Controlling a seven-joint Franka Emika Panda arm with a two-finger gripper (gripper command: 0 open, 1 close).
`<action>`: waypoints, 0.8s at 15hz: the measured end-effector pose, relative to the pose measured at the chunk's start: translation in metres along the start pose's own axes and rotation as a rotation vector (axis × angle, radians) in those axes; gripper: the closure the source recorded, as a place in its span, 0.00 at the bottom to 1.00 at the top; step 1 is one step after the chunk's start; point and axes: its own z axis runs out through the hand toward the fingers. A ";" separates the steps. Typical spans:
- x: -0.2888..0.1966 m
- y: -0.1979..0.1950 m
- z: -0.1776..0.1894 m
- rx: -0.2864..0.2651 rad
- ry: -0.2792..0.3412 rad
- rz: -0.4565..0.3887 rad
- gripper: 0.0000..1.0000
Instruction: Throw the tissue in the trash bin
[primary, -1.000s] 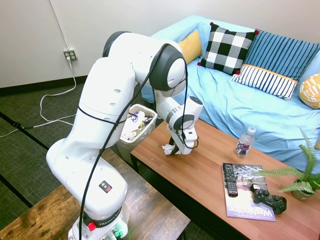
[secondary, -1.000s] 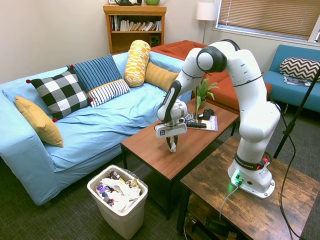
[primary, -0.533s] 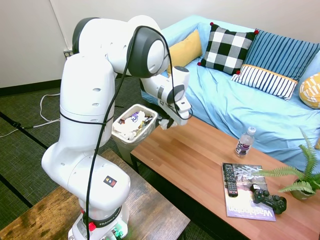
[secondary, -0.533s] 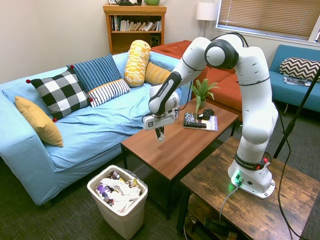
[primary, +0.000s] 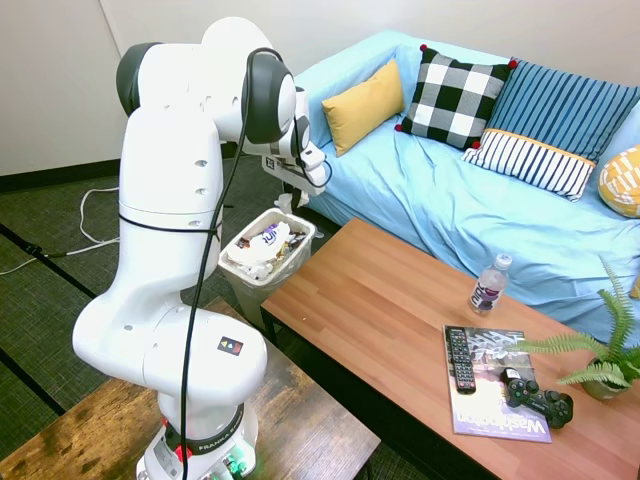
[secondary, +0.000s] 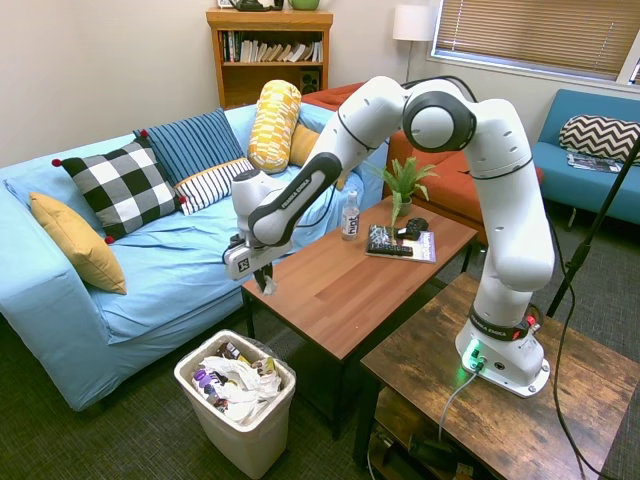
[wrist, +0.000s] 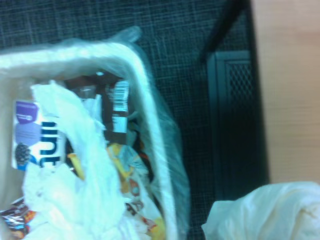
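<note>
Item 1, nearest my wrist camera: the tissue (wrist: 265, 212), a crumpled white wad rising from the lower edge of that view, blurred. In the second exterior view I see it as a white scrap pinched in the gripper (secondary: 264, 285), whose fingers are closed on it; in the first exterior view it shows as a small pale tuft (primary: 284, 203) under the hand.

Item 2: the gripper, held in the air off the near corner of the coffee table (secondary: 345, 290), above the floor and beside the bin rather than squarely over its mouth.

Item 3: the trash bin (secondary: 229, 428), white, tapered, on the carpet between table and sofa, a thin liner over its rim (wrist: 150, 100). I count it heaped with crumpled white paper and printed wrappers (wrist: 42, 142).

Item 4: the coffee table, wood top, carrying a water bottle (primary: 488, 284), a magazine (primary: 495, 405) with a remote control (primary: 460, 360) lying on it, a black game controller (primary: 540, 397) and a potted fern (primary: 605, 355).

Item 5, furthest: the blue sofa (primary: 470, 210), with a yellow cushion (primary: 366, 103), a black-and-white checked cushion (primary: 455, 98) and striped cushions (primary: 560, 110).
</note>
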 end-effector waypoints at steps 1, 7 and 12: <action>-0.013 -0.012 0.010 0.001 -0.009 -0.027 1.00; -0.056 -0.044 0.060 0.018 -0.004 -0.147 0.00; -0.067 -0.044 0.070 0.007 0.007 -0.175 0.00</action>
